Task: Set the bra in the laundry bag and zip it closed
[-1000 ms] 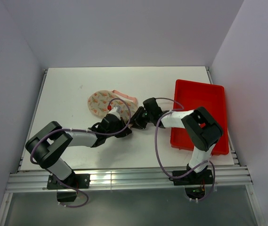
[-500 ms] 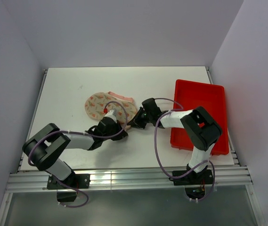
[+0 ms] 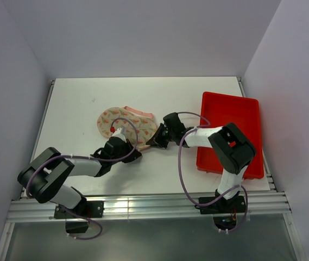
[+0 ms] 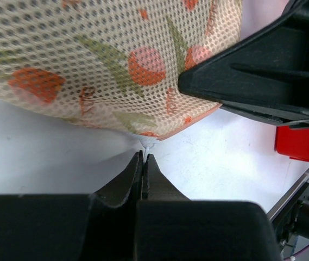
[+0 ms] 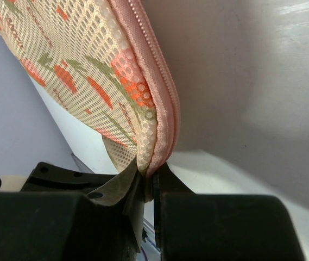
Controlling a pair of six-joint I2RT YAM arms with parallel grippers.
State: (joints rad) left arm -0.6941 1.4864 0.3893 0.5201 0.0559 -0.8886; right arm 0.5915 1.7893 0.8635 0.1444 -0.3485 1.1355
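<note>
The laundry bag [image 3: 126, 122] lies folded shut on the white table, its beige mesh with orange-red print facing up and its pink zipper rim [image 5: 162, 92] running along the edge. My right gripper [image 3: 153, 142] is shut on the bag's near right corner, pinching mesh and rim [image 5: 153, 169]. My left gripper [image 3: 137, 154] sits just in front of the bag. It is shut on a thin white tab [image 4: 144, 148] that hangs from the bag's lower edge [image 4: 159, 133]. The bra is out of view.
A red plastic tray [image 3: 231, 130] stands at the right, close behind my right arm, and its corner [image 4: 301, 144] shows in the left wrist view. Grey walls close in the table on three sides. A metal rail runs along the near edge.
My left gripper has drawn back toward the near left, still shut. The bag's lobe has settled flatter and spread to the left. My right gripper has closed on the bag's corner.
</note>
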